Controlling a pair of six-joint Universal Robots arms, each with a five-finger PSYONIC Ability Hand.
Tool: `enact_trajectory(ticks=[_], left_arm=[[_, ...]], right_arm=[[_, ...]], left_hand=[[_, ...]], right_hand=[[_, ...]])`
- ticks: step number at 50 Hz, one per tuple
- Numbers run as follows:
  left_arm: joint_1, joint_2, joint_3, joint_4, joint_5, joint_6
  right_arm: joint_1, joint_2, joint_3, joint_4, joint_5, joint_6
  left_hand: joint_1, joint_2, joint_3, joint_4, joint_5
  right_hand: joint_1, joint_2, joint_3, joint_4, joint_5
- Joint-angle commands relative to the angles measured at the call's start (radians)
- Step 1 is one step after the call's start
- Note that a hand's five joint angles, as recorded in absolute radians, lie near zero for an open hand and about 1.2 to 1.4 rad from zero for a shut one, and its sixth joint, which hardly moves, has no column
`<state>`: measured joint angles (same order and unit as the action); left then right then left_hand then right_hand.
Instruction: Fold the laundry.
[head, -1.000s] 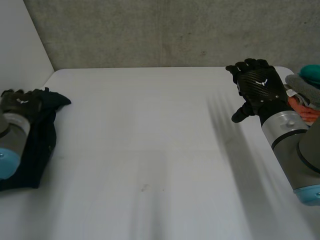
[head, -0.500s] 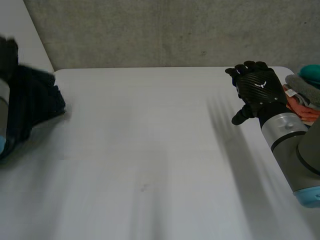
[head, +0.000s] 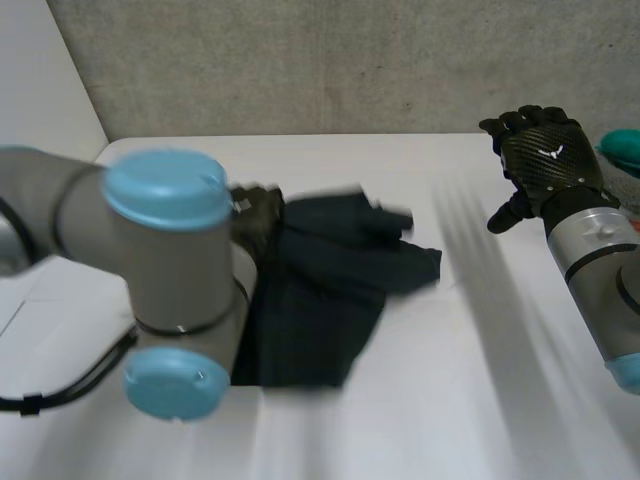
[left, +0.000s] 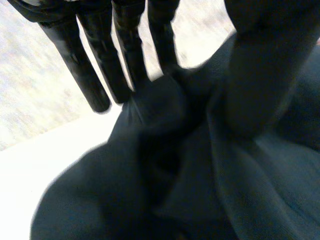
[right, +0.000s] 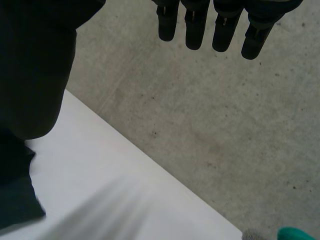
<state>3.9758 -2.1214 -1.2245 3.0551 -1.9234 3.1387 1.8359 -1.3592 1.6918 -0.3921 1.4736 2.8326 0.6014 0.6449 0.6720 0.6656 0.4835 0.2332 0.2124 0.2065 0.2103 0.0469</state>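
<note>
The left hand (left: 125, 50) has swung the dark cloth (head: 320, 290) from the side to the middle of the surface (head: 400, 420), still pinching it. The right hand (head: 545, 160) hangs wide and empty, so I think spreading comes next.

Nothing here can be read as words or numbers; a small white emblem (head: 548, 154) sits on the back of the right hand (head: 540, 172), far right.

Plain dark navy cloth (head: 320, 300) on a white table (head: 450, 400); speckled grey wall (head: 350, 60); black right hand (head: 545, 160), grey arm (head: 592, 255); teal item (head: 622, 150).
</note>
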Motion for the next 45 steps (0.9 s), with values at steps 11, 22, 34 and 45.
enact_trajectory(ticks=[11,22,34,45], left_arm=[[0.166,0.282,-0.211,0.034,0.132,0.018],[0.321,0.141,-0.172,0.087,0.386,0.144],[0.281,-0.046,0.006,-0.021,0.42,0.172],[0.267,0.125,0.016,-0.127,0.243,0.048]], right_arm=[[0.025,0.069,-0.084,0.297,-0.081,-0.036],[0.175,0.098,-0.021,0.32,-0.049,0.241],[0.318,0.376,-0.159,0.176,0.132,0.369],[0.215,0.37,-0.372,0.087,0.191,0.208]], left_hand=[[-0.427,-0.47,-0.497,-0.491,-0.484],[-0.427,-0.47,-0.497,-0.491,-0.484],[0.617,0.573,0.546,0.553,0.56],[0.795,0.751,0.724,0.731,0.738]], right_hand=[[-0.059,-0.038,-0.032,-0.036,-0.047],[-0.059,-0.038,-0.032,-0.036,-0.047],[0.433,0.454,0.46,0.456,0.445],[1.163,1.184,1.19,1.186,1.175]])
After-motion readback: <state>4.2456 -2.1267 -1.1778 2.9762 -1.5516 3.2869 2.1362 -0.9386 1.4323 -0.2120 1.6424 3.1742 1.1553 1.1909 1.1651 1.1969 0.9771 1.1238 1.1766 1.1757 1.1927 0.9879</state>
